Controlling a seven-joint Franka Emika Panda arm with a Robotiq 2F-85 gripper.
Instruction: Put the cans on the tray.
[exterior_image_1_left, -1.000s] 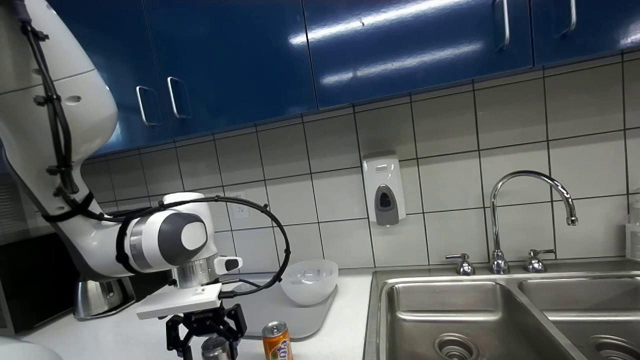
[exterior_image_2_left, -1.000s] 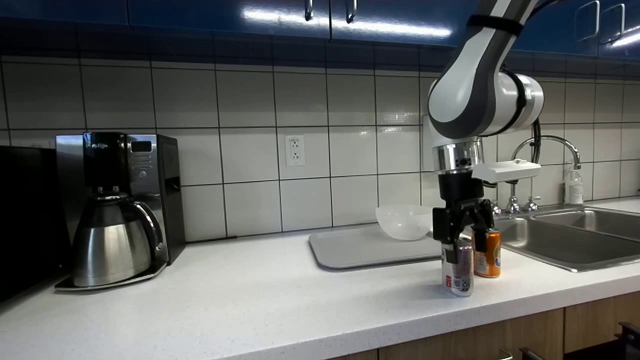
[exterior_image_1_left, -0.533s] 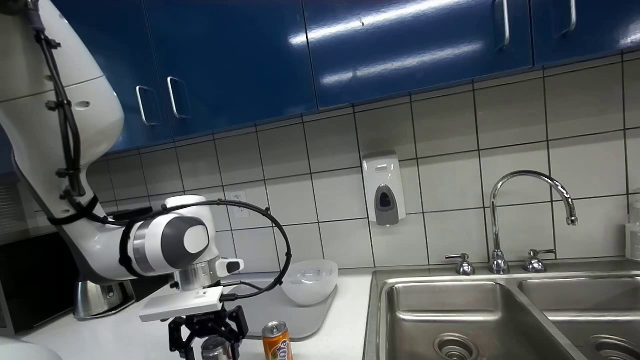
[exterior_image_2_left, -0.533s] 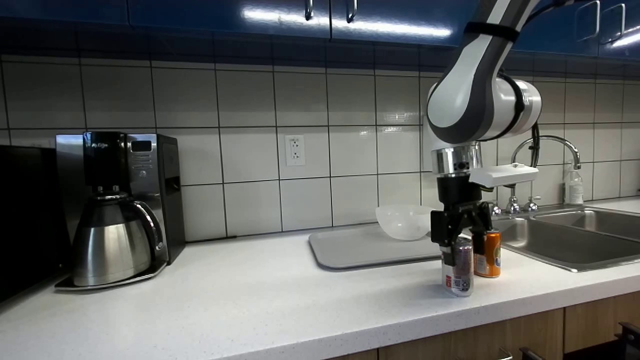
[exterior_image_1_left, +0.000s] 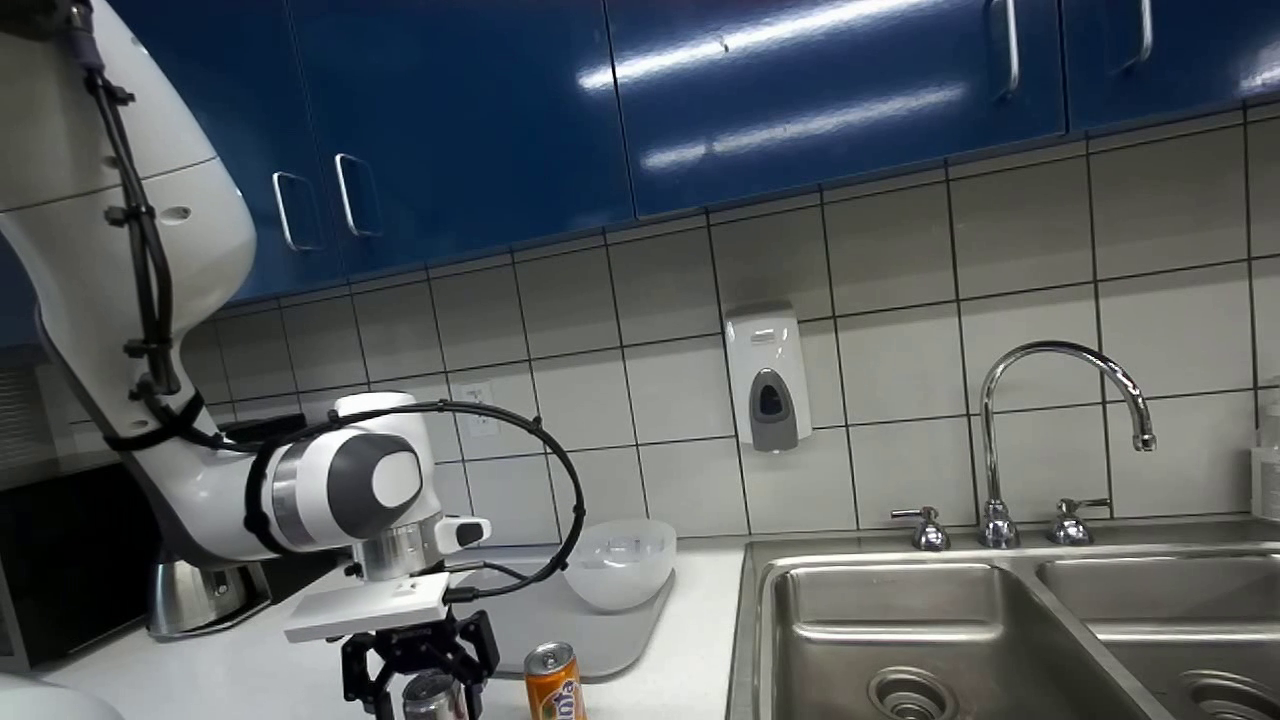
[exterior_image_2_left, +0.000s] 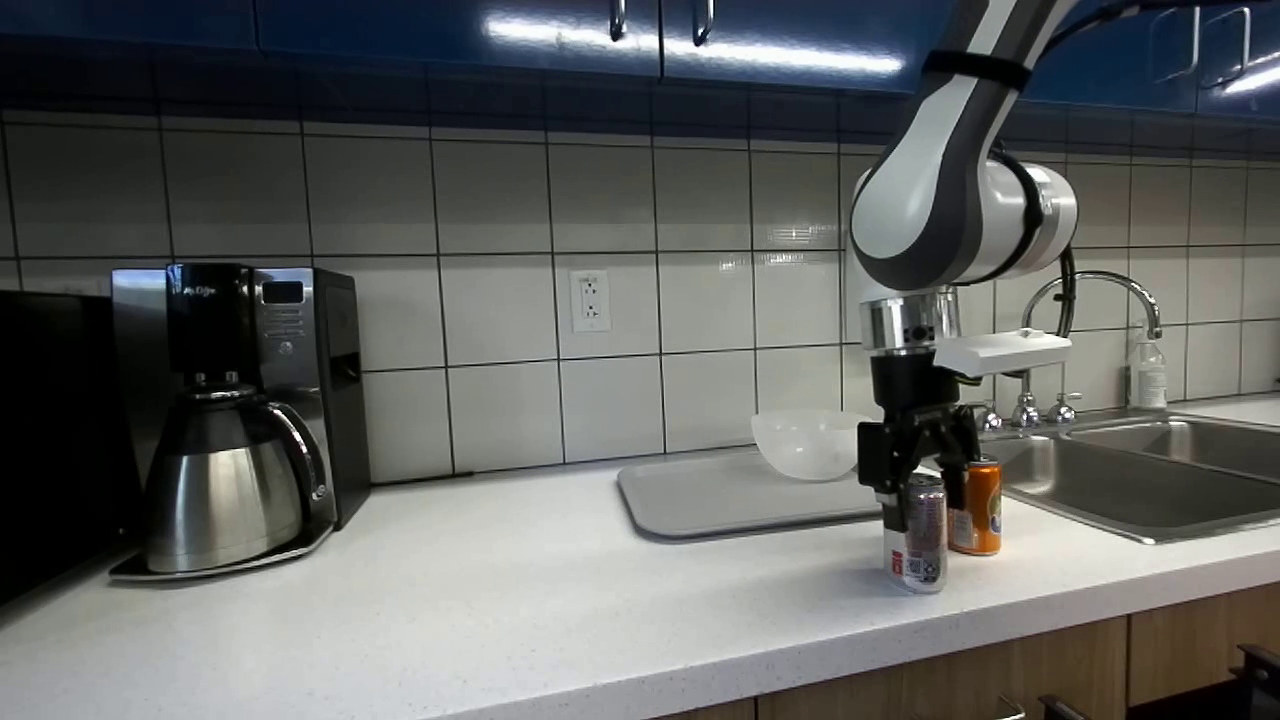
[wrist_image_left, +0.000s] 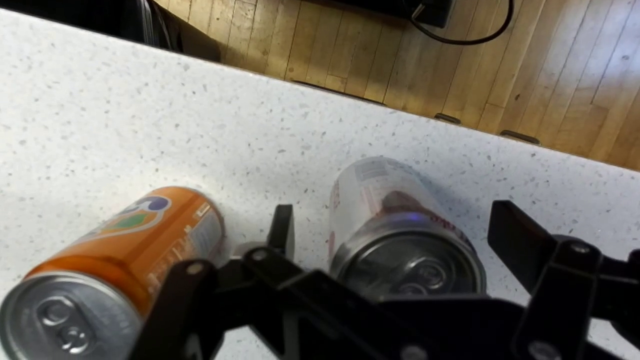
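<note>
The silvery-grey can (exterior_image_2_left: 922, 555) stands upright on the counter; it also shows in an exterior view (exterior_image_1_left: 430, 694) and in the wrist view (wrist_image_left: 367, 192). My gripper (exterior_image_2_left: 924, 505) is open, with its fingers on either side of that can's upper part. In the wrist view the gripper (wrist_image_left: 396, 225) shows a gap between each finger and the can. The orange can (exterior_image_2_left: 985, 510) stands upright close beside, just outside one finger; it also shows in the wrist view (wrist_image_left: 145, 240). The light-grey tray (exterior_image_2_left: 690, 505) lies behind the cans, toward the wall.
A white translucent bowl (exterior_image_2_left: 805, 445) stands on the tray's sink-side part. The steel sink (exterior_image_2_left: 1120, 500) is beyond the orange can. A coffee maker with a steel pot (exterior_image_2_left: 225, 500) stands at the far end. The counter's front edge (wrist_image_left: 320, 92) runs close to the cans.
My gripper has moved slightly down and sideways around the silvery-grey can, a little away from the orange can in an exterior view. Both cans, the tray and the bowl have not moved.
</note>
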